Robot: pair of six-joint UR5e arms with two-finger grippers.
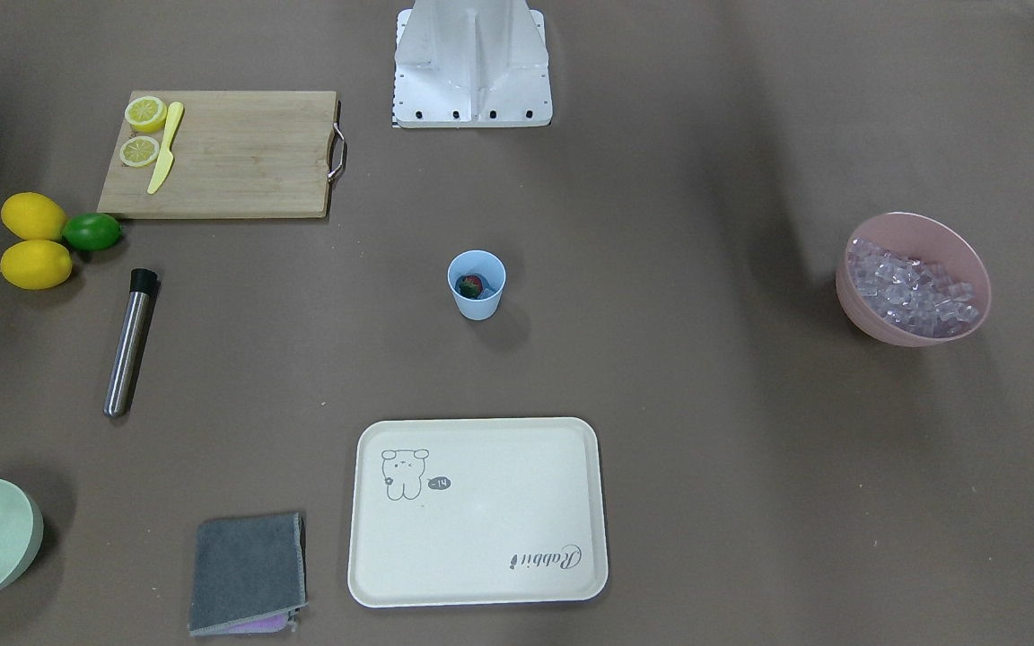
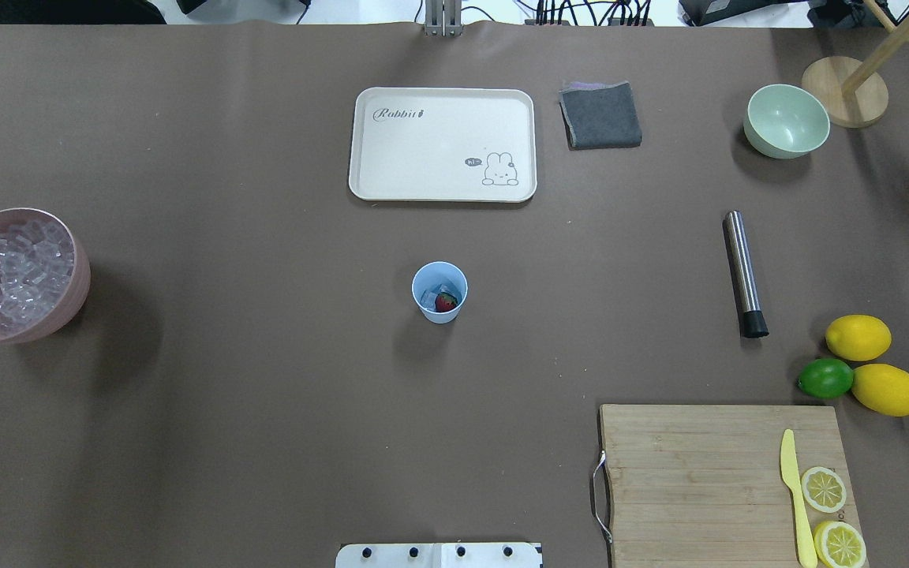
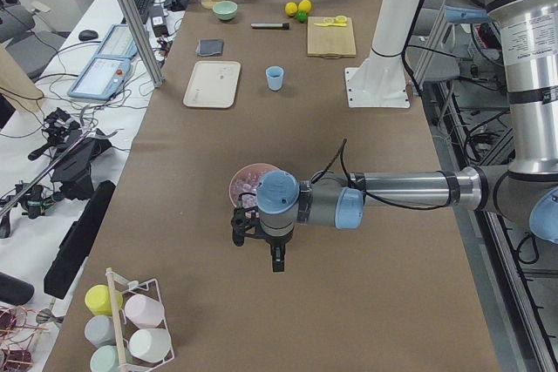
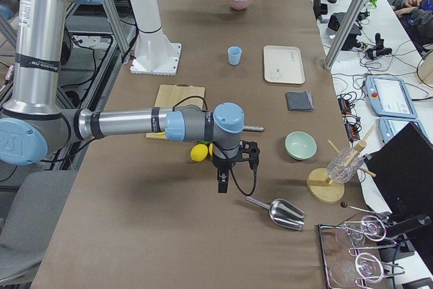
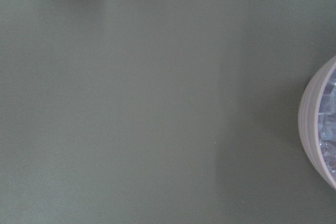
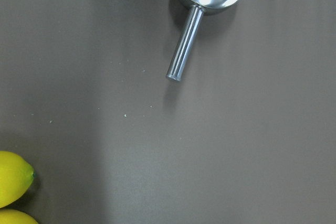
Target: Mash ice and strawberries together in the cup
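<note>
Brown table (image 1: 705, 404) is bearing, frontally, one cup (image 1: 478, 307) mid-table holding one strawberry (image 1: 470, 285); one pink bowl (image 1: 867, 318) is holding heaped ice (image 1: 912, 292). Overhead, two lemons (image 2: 858, 337) are lying beside one lime (image 2: 825, 379). Sideways, left gripper (image 3: 272, 254), right gripper (image 4: 220, 184): both parted.

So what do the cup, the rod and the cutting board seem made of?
Cup: likely plastic, matte light blue, thin even wall. Rod: probably brushed steel, grey sheen, with a black, maybe rubber, end cap. Cutting board: wood or bamboo, visible grain strips.
</note>
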